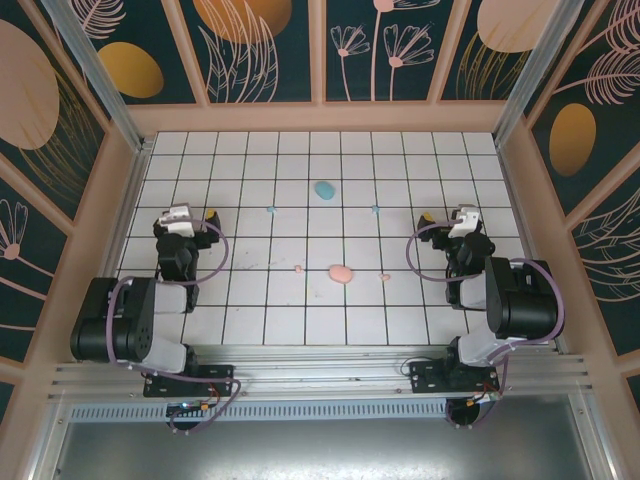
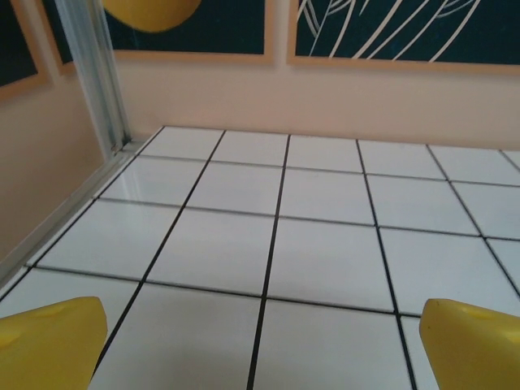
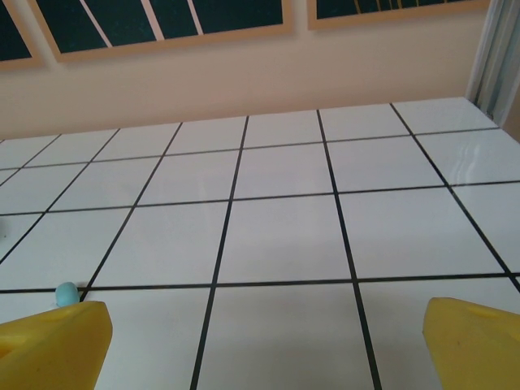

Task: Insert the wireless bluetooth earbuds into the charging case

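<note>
Task not yet begun: pink earbuds (image 1: 298, 268) and teal earbuds (image 1: 270, 210) lie loose on the table (image 1: 250, 320) near the pink case (image 1: 341, 273) and teal case (image 1: 324, 189), while left gripper (image 1: 205, 218) and right gripper (image 1: 432, 222) hang empty, jaws apart.

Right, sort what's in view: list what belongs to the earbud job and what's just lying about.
Job:
- pink case
- teal case
- left pink bud
- right pink bud
- left teal bud
- right teal bud

Not the job, just surroundings:
- table
- walls
</note>
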